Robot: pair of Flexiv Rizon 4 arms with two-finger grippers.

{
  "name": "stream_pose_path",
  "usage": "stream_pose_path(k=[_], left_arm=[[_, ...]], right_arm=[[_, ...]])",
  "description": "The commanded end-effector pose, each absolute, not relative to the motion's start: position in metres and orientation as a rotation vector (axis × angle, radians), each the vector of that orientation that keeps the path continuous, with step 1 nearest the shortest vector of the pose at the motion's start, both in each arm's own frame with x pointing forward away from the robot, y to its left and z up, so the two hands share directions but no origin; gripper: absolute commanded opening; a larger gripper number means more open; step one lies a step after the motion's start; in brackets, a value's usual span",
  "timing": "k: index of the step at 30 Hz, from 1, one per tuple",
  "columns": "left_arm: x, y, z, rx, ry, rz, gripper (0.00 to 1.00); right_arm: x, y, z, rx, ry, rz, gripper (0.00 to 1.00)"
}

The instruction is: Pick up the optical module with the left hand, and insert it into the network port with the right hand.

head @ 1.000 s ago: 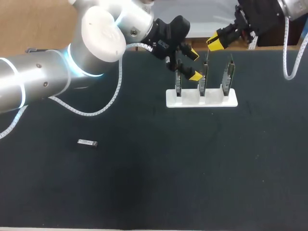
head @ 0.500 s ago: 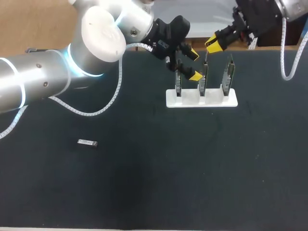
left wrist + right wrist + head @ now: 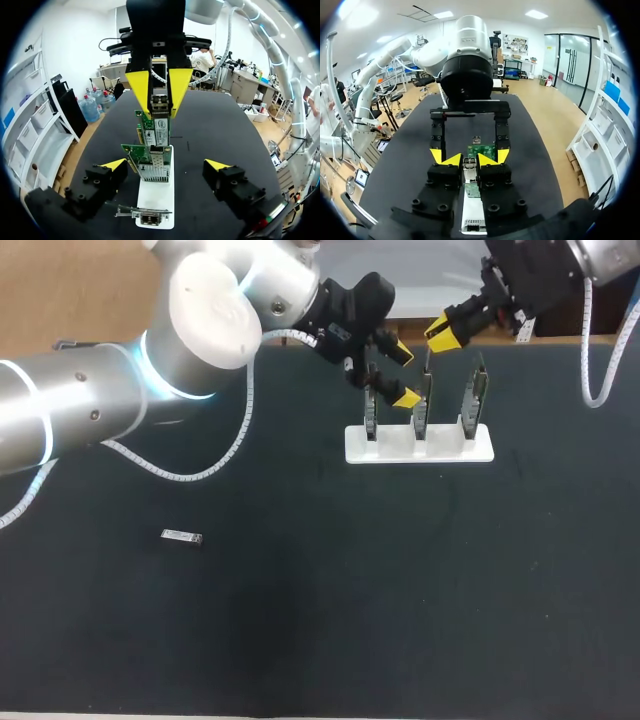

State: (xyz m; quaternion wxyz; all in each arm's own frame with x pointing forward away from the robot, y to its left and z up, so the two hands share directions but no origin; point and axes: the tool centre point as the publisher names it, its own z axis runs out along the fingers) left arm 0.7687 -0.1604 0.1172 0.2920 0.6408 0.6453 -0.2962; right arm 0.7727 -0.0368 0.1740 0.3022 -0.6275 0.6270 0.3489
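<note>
Blk matte tbl [image 3: 320,640], even light

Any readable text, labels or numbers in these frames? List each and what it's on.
None legible.
Left pincer housing, white print: too small.
Loose optical module on the table, label: blurred.
Gripped module in the right pincer: no print made out.
Network cards in the white rack, white stickers: too small.
</note>
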Motion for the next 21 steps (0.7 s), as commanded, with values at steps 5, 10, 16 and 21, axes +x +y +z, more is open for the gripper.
stream_pose_path(k=[5, 10, 16, 21], left_arm=[[0.7708, -0.1615, 0.1174, 1.712, 1.723, -0.789, 1.00], [0.7708, -0.1615, 0.1174, 1.712, 1.723, -0.789, 1.00], [0.7708, -0.1615, 0.1174, 1.712, 1.723, -0.789, 1.00], [0.7708, -0.1615, 0.1174, 1.712, 1.723, -0.789, 1.00]], right_arm=[[0.7732, -0.0344, 0.1734, -1.674, 1.664, 0.923, 0.00], [0.7730, -0.0344, 0.1720, -1.674, 1.669, 0.927, 0.00], [0.7729, -0.0350, 0.1697, -1.671, 1.679, 0.926, 0.00], [0.7729, -0.0347, 0.1703, -1.668, 1.676, 0.925, 0.00]])
